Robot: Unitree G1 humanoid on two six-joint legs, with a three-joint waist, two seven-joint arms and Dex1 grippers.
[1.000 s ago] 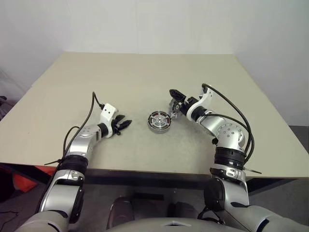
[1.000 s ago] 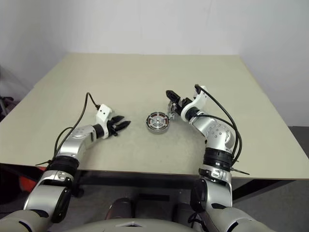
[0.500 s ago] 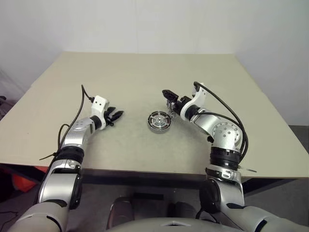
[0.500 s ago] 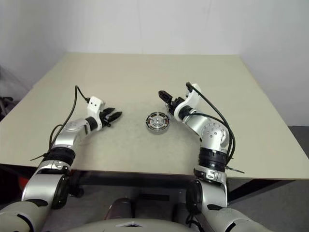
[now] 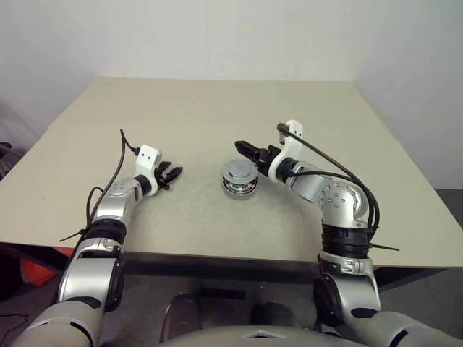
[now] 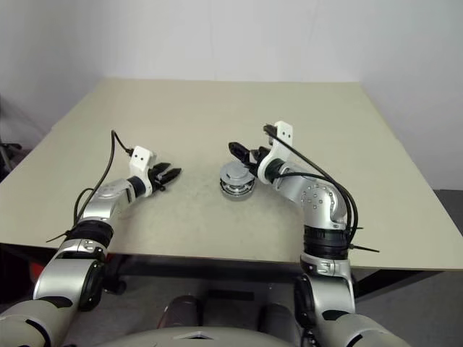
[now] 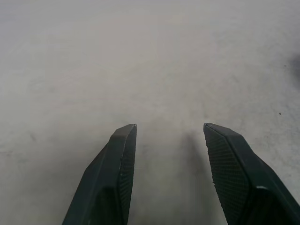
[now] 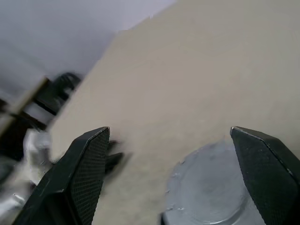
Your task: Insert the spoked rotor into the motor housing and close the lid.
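Observation:
The motor housing (image 5: 239, 188) sits mid-table, its silver rim showing below the grey lid (image 5: 239, 171) that sits tilted on top and covers only part of its face. The spoked rotor is hidden. My right gripper (image 5: 244, 152) hovers just behind and above the lid, open wide. In the right wrist view the lid (image 8: 211, 187) lies low between the two fingers (image 8: 89, 159), and no grip on it shows. My left gripper (image 5: 173, 173) is open and empty over bare table to the left of the housing, and its fingertips (image 7: 125, 140) stand apart.
The beige table (image 5: 217, 108) stretches around the housing, with a white wall behind. Black cables run along both forearms. The table's front edge lies close below the arms.
The housing's windings showed before; now the grey lid covers them only partly. My right gripper has shifted left and rolled over the housing. The left gripper has drifted left, away from it.

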